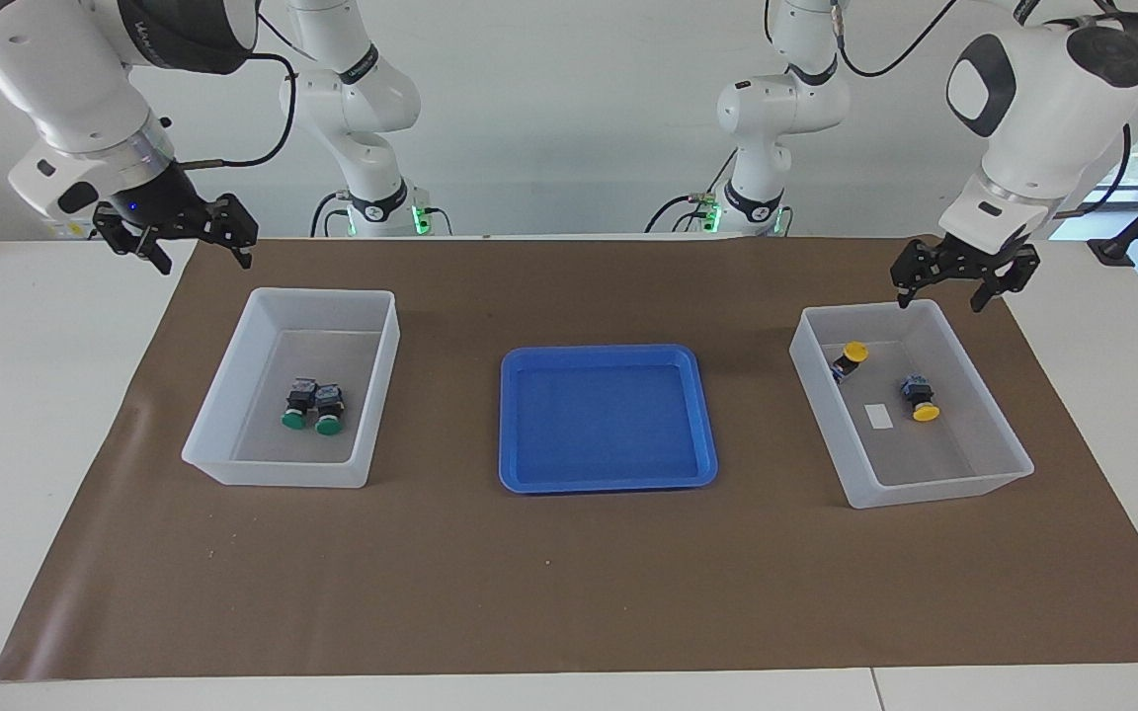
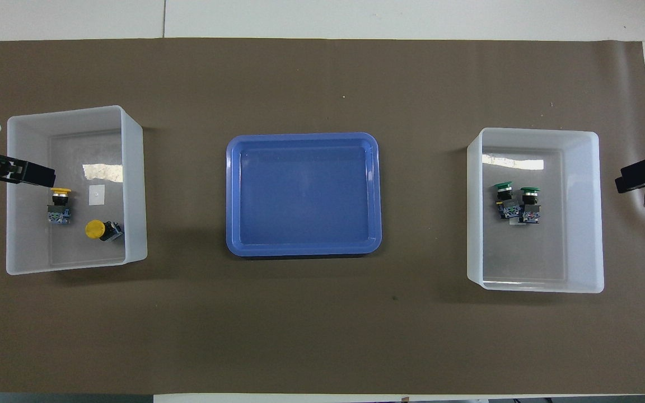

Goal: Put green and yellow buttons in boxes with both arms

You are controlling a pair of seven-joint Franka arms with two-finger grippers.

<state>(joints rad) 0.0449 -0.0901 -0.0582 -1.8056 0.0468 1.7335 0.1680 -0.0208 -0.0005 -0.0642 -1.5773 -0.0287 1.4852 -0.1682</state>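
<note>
Facing view shows the sorting all but finished: the two green buttons (image 1: 312,406) lie side by side in the box (image 1: 223,395) at the right arm's end of the table, and the two yellow buttons (image 1: 885,380) lie a little apart in the other box (image 1: 1009,449) at the left arm's end, while the blue tray (image 1: 609,474) between the boxes holds nothing. The right gripper (image 1: 199,244) hangs in the air with its fingers spread and nothing between them, over the edge of the brown mat; the green pair sits in the box below it and toward the table's middle. The left gripper (image 1: 964,281) also hangs with fingers parted and empty, over its box, with the yellow buttons just below it inside. I judge the step in hand to be the pull-away after the last drop, so the next move seems to call only for each arm to lift clear and park without clipping a box wall. As for writing, a small white label (image 1: 879,416) lies on the floor of the yellow box, but no text on it can be read; the markings on the arms are likewise too small to make out.
</note>
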